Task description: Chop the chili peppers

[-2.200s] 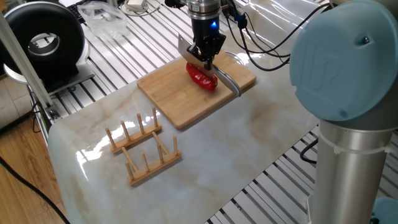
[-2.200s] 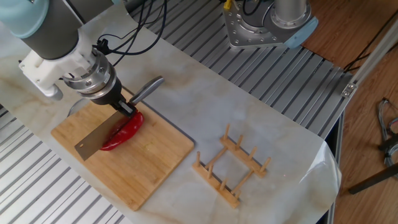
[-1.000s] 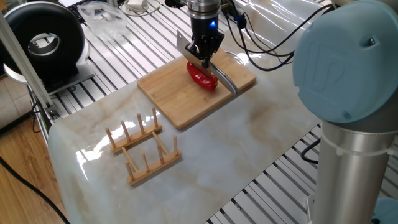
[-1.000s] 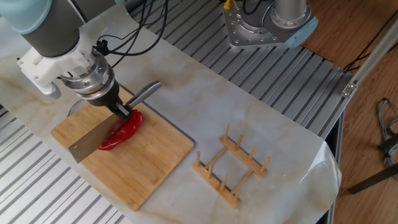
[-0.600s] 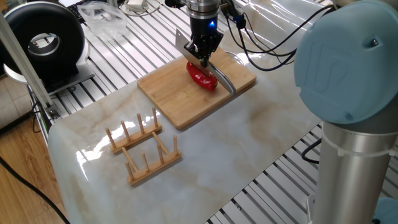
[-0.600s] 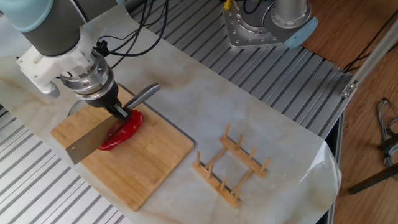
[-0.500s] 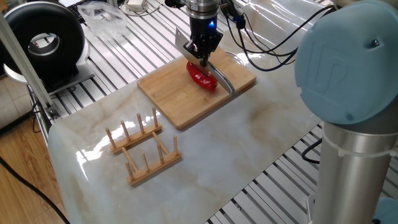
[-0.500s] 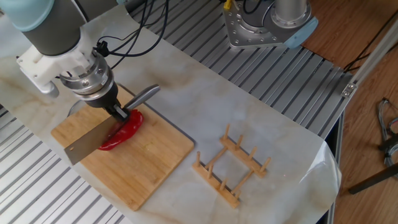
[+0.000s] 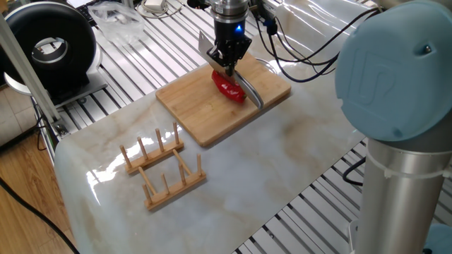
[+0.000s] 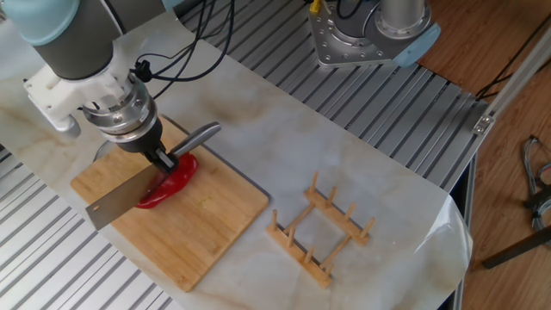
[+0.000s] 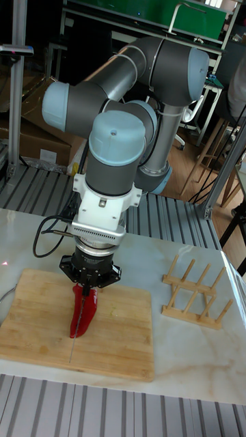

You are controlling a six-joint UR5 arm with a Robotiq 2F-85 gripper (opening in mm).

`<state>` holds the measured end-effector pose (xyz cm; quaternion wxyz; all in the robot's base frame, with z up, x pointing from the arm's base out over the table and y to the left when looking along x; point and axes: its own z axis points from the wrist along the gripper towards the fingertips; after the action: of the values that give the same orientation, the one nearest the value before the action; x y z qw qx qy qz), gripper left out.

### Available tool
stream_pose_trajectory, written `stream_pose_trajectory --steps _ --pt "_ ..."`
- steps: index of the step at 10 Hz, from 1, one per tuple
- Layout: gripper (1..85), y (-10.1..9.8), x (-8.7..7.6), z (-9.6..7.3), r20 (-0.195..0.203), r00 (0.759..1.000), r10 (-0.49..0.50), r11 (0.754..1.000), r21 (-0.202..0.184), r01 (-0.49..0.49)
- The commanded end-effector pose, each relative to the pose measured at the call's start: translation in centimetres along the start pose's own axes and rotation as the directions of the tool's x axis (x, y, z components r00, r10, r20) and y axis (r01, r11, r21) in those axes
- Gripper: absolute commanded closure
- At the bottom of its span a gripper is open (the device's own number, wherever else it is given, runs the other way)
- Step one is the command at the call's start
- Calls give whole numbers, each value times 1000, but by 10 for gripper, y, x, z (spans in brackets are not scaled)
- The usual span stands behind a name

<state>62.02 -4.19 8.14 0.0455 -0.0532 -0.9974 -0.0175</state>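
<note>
A glossy red chili pepper lies whole on the wooden cutting board. My gripper hangs straight down over it and is shut on a metal knife. The knife's broad blade runs along the chili, edge-on at its side, and its curved handle sticks out past the board's edge. In the tall fixed view the blade is seen edge-on in front of the chili.
A wooden peg rack stands on the marble sheet, apart from the board. A black round device sits at the far left. A second arm's base is bolted to the slatted metal table.
My gripper and the knife have slid a short way along the blade's length, away from the handle end. The chili and the board have not moved.
</note>
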Motion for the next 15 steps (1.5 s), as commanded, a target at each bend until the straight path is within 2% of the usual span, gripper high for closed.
stream_pose_trajectory --steps 1,9,13,15 --pt "843 3 -2 5 -2 1000 13 1000 -11 -13" --pt "843 1 3 10 -27 999 20 1000 10 -20" --pt "843 1 16 7 -83 997 0 1000 28 2" --pt "843 3 15 8 -85 996 4 1000 31 -1"
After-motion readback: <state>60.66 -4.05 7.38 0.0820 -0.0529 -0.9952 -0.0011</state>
